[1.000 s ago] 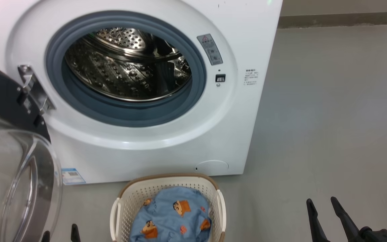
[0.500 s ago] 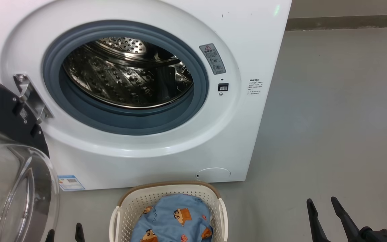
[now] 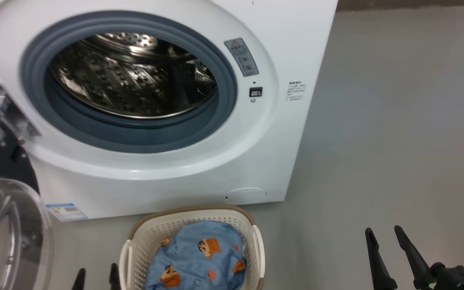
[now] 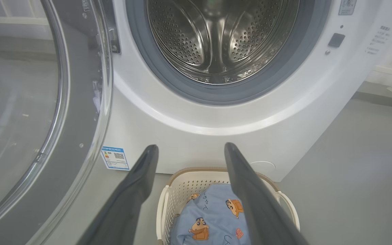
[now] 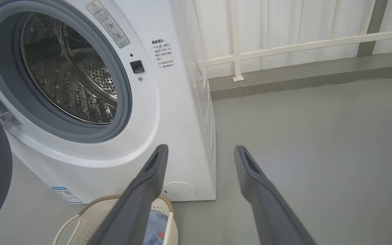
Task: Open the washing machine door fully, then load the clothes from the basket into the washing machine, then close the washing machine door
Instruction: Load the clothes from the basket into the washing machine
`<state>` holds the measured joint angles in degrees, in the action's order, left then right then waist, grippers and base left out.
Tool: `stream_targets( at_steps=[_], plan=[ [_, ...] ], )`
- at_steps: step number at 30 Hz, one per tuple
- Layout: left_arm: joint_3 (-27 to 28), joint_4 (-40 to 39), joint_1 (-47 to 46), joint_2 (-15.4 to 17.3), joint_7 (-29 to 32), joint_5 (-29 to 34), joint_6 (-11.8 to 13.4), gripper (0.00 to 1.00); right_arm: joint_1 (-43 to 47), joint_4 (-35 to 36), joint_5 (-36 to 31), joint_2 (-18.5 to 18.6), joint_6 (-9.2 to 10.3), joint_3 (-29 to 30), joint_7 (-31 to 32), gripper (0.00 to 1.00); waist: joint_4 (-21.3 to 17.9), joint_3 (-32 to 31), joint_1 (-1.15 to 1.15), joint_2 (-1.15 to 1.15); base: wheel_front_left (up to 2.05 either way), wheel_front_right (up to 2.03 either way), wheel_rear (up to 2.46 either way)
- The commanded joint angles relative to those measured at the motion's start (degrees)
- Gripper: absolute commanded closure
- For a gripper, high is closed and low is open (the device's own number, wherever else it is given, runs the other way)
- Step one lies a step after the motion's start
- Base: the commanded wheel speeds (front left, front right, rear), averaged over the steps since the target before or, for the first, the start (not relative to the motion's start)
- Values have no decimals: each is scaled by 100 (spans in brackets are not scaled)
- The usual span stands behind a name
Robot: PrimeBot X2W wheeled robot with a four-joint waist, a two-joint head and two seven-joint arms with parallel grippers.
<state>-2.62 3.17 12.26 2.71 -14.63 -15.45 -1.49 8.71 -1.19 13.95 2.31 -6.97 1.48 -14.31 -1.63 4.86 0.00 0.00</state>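
Washing machine door (image 3: 6, 209) hangs wide open left of the basket (image 3: 147, 237), clothes (image 3: 197, 257) heaped inside it, left gripper (image 3: 97, 272) just beside its left edge, right gripper (image 3: 382, 230) well off right, both spread empty, so best drop onto the bundle's crown and pinch deep.

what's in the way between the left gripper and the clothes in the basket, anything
Nothing visible. The left gripper hangs open near the basket, and the clothes lie uncovered in it. The washing machine door stands off to the left, clear of that path.
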Motion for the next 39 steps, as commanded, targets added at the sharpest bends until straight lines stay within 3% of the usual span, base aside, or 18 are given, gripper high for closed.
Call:
stream_targets(
  at_steps=[1, 11, 19, 25, 39],
  plan=[
    [142, -18, -292, 17, -37, 59, -43, 0, -239, 156, 44, 57, -52, -173, -69, 0, -180, 219, 0, 0, 0, 0, 0],
    [-334, 1384, -1307, 216, -9, -141, -543, 0, -645, 220, 187, 57, -52, -376, -69, 0, -757, 1201, 0, 0, 0, 0, 0],
    [-570, 2465, -2204, 672, 161, -513, -594, 0, -1002, 305, 395, 57, -52, -616, -69, 0, -1203, 2009, 0, 0, 0, 0, 0],
    [-1136, 3084, -2936, 1055, 433, -968, -598, 0, -1267, 408, 508, 57, -52, -794, -69, 0, -1412, 2677, 0, 0, 0, 0, 0],
    [-1836, 4381, -4224, 1698, 823, -1957, -599, 0, -1669, 639, 616, 57, -52, -896, -69, 0, -1556, 3853, 0, 0, 0, 0, 0]
  ],
)
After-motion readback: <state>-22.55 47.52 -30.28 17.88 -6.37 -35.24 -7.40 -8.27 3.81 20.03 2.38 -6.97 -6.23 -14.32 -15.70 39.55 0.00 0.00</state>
